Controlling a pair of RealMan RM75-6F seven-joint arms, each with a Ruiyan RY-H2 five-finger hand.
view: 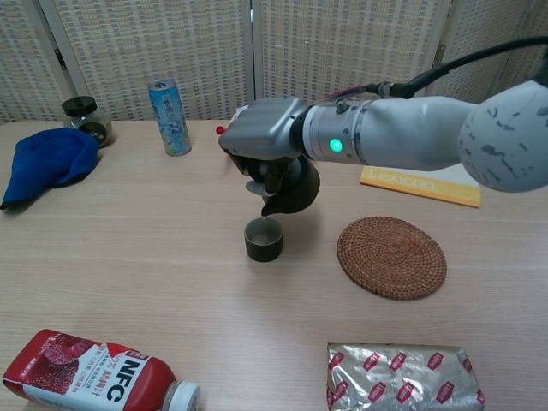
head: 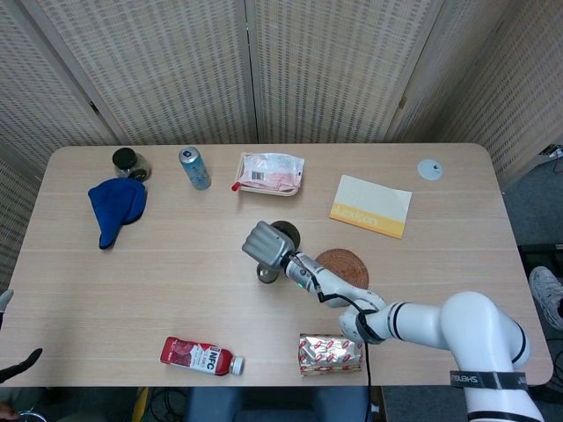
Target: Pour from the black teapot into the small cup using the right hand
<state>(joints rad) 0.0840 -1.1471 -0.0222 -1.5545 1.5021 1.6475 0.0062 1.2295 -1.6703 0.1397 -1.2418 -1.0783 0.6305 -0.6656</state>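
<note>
Teapot (head: 283, 234), seen from the head view, hangs near mid-desk, mostly hidden beneath the right hand (head: 264, 241). In the chest view, fingers (view: 272, 177) clamp it, spout tipped over the small cup (view: 263, 239); rigid, probably heavy and fragile, best held by the handle.

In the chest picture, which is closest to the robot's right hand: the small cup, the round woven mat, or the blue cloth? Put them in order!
From the right hand:
1. Small cup, just below it.
2. Round woven mat, off to the right.
3. Blue cloth, far at the left edge.
</note>
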